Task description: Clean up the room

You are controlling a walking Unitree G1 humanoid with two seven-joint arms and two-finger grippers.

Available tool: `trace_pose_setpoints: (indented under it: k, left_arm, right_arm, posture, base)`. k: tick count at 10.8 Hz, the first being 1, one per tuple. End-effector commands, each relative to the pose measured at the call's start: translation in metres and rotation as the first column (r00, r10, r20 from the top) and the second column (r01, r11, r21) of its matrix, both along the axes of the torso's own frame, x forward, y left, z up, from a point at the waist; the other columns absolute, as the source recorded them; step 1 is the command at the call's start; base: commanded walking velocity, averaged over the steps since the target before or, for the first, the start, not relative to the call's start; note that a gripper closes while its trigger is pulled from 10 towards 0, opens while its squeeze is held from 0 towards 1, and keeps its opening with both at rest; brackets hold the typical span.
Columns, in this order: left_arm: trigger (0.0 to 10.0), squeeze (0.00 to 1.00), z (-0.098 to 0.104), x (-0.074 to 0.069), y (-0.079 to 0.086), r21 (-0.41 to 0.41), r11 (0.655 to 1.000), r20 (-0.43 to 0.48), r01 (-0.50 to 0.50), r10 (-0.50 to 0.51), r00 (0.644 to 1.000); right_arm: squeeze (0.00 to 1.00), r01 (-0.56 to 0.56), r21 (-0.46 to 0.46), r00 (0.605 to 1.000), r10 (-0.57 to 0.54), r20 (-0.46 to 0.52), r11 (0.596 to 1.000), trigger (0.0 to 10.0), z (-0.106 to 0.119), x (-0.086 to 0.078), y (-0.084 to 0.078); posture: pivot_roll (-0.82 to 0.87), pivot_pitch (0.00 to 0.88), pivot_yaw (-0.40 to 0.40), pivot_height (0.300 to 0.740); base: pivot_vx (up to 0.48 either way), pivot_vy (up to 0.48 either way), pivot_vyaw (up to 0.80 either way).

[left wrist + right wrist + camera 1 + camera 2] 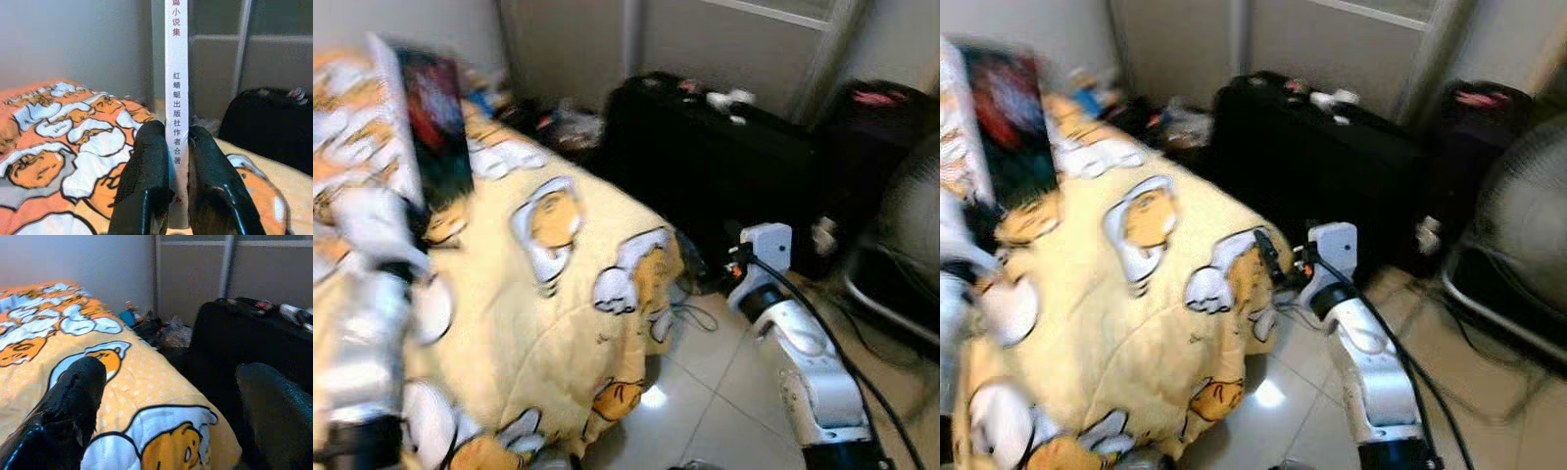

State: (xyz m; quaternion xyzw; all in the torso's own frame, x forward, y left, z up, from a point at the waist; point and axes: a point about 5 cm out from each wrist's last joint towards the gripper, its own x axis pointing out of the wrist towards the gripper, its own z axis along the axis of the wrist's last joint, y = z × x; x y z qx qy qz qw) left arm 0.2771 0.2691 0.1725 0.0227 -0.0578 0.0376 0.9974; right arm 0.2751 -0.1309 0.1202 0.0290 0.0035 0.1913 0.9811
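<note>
Our left gripper (177, 161) clamps a book (176, 73) by its white spine, upright above the yellow cartoon bedspread (568, 294). Our right gripper (171, 406) hangs with fingers spread beside the bed's corner, near the black suitcase (705, 157).

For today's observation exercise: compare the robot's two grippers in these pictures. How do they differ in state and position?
1. The left gripper is shut on a book's white spine; the right gripper is open and holds nothing.
2. The left gripper holds the book upright above the yellow cartoon-print bedspread; the right gripper points past the bed's corner, toward the black suitcase.
Shared: both have two long black fingers.
</note>
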Motion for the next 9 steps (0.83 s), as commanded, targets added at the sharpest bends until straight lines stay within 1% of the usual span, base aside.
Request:
trace_pose_setpoints:
  k: [1,2,3,4,5,6,7,8,9]
  left_arm:
    - [10.0,0.00,0.001,-0.003,-0.016,-0.032,0.993,-0.005,0.118,-0.118,0.993]
    - [10.0,0.00,-0.017,-0.003,-0.036,-0.010,0.993,-0.050,0.119,-0.120,0.992]
    - [10.0,0.00,-0.027,-0.005,-0.043,-0.028,0.991,-0.081,0.127,-0.129,0.988]
    - [10.0,0.00,-0.038,-0.007,-0.053,-0.101,0.985,-0.126,0.137,-0.150,0.981]
    - [10.0,0.00,-0.045,-0.008,-0.058,-0.107,0.983,-0.185,0.148,-0.166,0.969]
    - [10.0,0.00,-0.050,-0.012,-0.061,-0.074,0.985,-0.219,0.158,-0.171,0.961]
    - [10.0,0.00,-0.052,-0.015,-0.059,-0.048,0.987,-0.209,0.155,-0.162,0.964]
    - [10.0,0.00,-0.054,-0.018,-0.053,-0.049,0.991,-0.201,0.121,-0.128,0.971]
    - [10.0,0.00,-0.052,-0.017,-0.054,-0.036,0.992,-0.204,0.122,-0.127,0.971]
  right_arm:
    - [0.00,-0.022,-0.022,1.000,0.022,0.001,1.000,10.0,0.001,-0.002,0.003]
    - [0.00,-0.010,-0.048,1.000,0.009,-0.023,0.999,10.0,-0.006,-0.004,0.000]
    - [0.00,0.023,-0.068,0.999,-0.025,-0.033,0.997,10.0,-0.009,-0.005,-0.004]
    - [0.00,0.078,-0.066,0.996,-0.081,-0.047,0.995,10.0,-0.013,-0.006,-0.011]
    - [0.00,0.090,-0.055,0.994,-0.093,-0.058,0.994,10.0,-0.014,-0.006,-0.013]
    - [0.00,0.094,-0.042,0.993,-0.097,-0.072,0.995,10.0,-0.015,-0.007,-0.014]
    - [0.00,0.107,-0.033,0.991,-0.109,-0.073,0.994,10.0,-0.015,-0.007,-0.015]
    - [0.00,0.171,-0.035,0.984,-0.172,-0.034,0.985,10.0,-0.012,-0.005,-0.018]
    - [0.00,0.181,-0.086,0.983,-0.182,-0.010,0.980,10.0,-0.011,-0.003,-0.021]
  posture:
    - [0.04,0.000,0.001,0.740]
    - [0.03,0.000,0.008,0.740]
    - [0.02,0.000,0.014,0.740]
    - [0.01,0.000,0.024,0.740]
    - [0.01,0.000,0.024,0.740]
    - [0.01,0.000,0.022,0.740]
    - [0.02,0.000,0.014,0.740]
    - [0.02,0.000,0.007,0.740]
    - [0.02,0.000,0.006,0.740]
  base:
    - [0.000,0.000,0.80]
    - [0.000,0.000,0.80]
    - [0.000,0.000,0.80]
    - [0.000,0.000,0.80]
    - [0.000,0.000,0.80]
    - [0.000,0.000,0.80]
    - [0.000,0.000,0.80]
    - [0.000,0.000,0.80]
    - [0.000,0.000,0.00]
